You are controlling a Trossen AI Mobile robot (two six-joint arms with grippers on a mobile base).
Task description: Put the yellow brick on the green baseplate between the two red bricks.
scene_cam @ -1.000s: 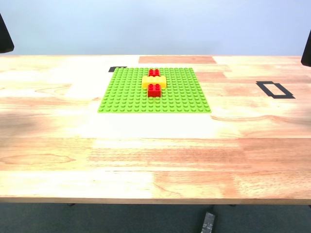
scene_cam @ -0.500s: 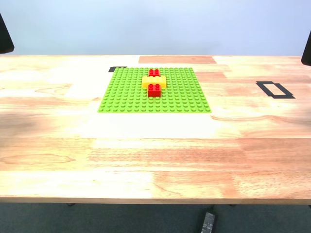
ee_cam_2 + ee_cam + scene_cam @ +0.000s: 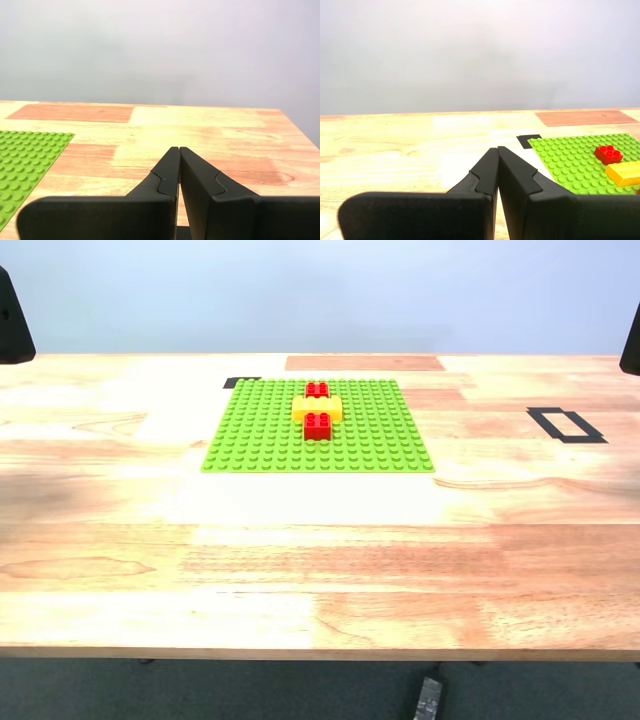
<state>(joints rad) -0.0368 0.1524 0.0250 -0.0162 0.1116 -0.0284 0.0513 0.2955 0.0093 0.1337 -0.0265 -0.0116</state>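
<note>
Only the dark arm part (image 3: 12, 320) at the exterior view's left edge has shifted slightly; the bricks have not moved. The yellow brick (image 3: 317, 408) sits on the green baseplate (image 3: 250, 430) between the two red bricks (image 3: 318, 425), touching both. My first end effector (image 3: 497, 150) and my second end effector (image 3: 178, 150) are pressed closed, empty, above the bench (image 3: 320, 560).

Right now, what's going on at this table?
Nothing is being handled. The yellow brick sits on the green baseplate between the two red bricks. My first pincer and my second pincer are both shut and empty, up off the table and clear of the plate.
</note>
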